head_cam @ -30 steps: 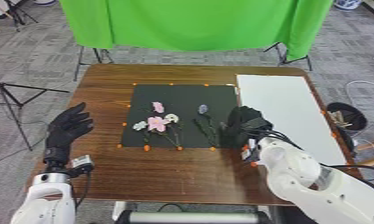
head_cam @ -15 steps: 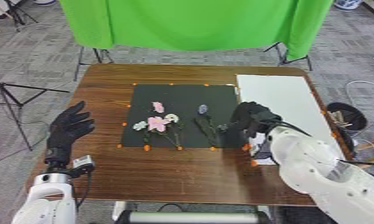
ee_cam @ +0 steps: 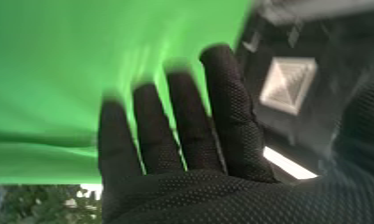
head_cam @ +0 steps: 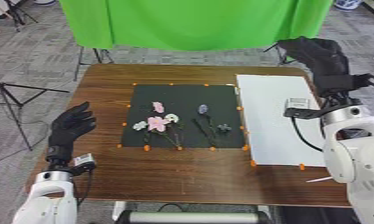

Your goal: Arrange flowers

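Note:
In the head view my right hand (head_cam: 318, 56) is raised over the table's back right corner, away from the flowers. The right wrist view has my right hand (ee_cam: 223, 200) open, its fingers straight and holding nothing. My left hand (head_cam: 71, 129) stands mostly curled at the table's left side. On the black mat (head_cam: 183, 91) lie a small pink flower (head_cam: 158, 107), a larger pink flower (head_cam: 158, 124), white flowers (head_cam: 171, 118) beside it, a bluish flower (head_cam: 203, 109) on a stem, and a small dark grey flower (head_cam: 224, 128) near the mat's right side.
A white board (head_cam: 277, 110) lies along the right part of the brown table (head_cam: 192, 172). Orange markers edge the mat and board. A green cloth (head_cam: 197, 25) hangs behind the table, and a tripod (head_cam: 7, 95) stands on the left.
My right hand has left the mat's right edge and risen to the back right, uncovering the dark grey flower and the white board. The left hand has hardly moved.

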